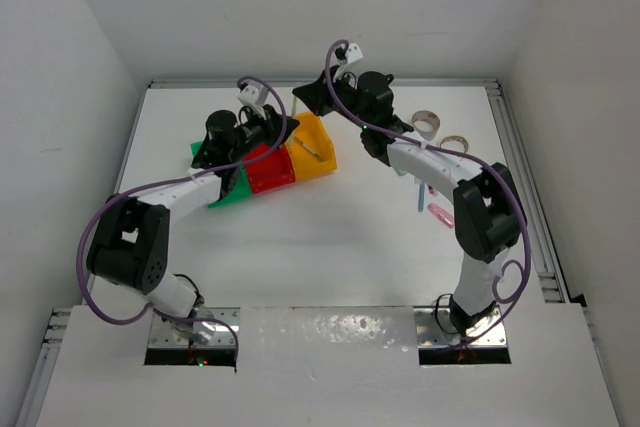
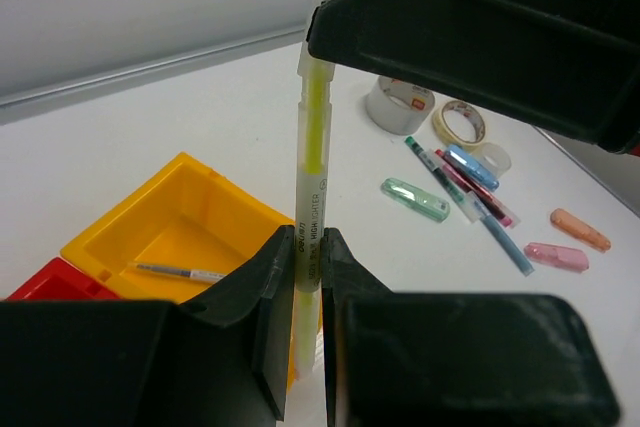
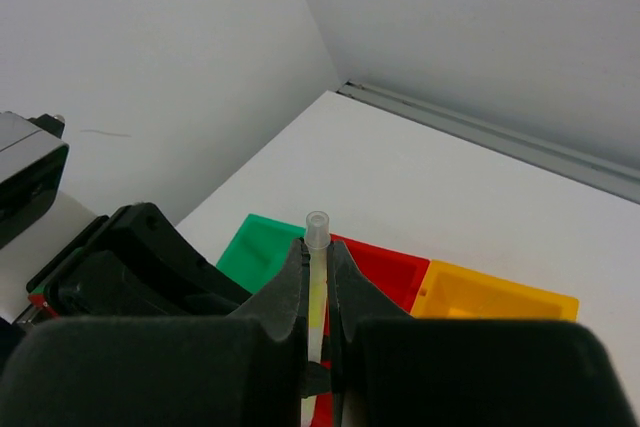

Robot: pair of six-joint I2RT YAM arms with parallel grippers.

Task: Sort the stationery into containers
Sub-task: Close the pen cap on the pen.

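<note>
Both left gripper point(image 2: 305, 252) and right gripper point(image 3: 318, 272) clamp one yellow highlighter point(image 2: 312, 147) over the bins point(image 1: 272, 175); release unevenly and you could drop it outside.

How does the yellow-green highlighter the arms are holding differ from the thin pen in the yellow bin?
The highlighter stands roughly upright in the air, clamped by the left gripper low down and the right gripper higher up; the thin pen lies flat in the yellow bin. The highlighter is thick and yellow-green; the thin pen is slim and greyish. Both are long, straight writing tools.
</note>
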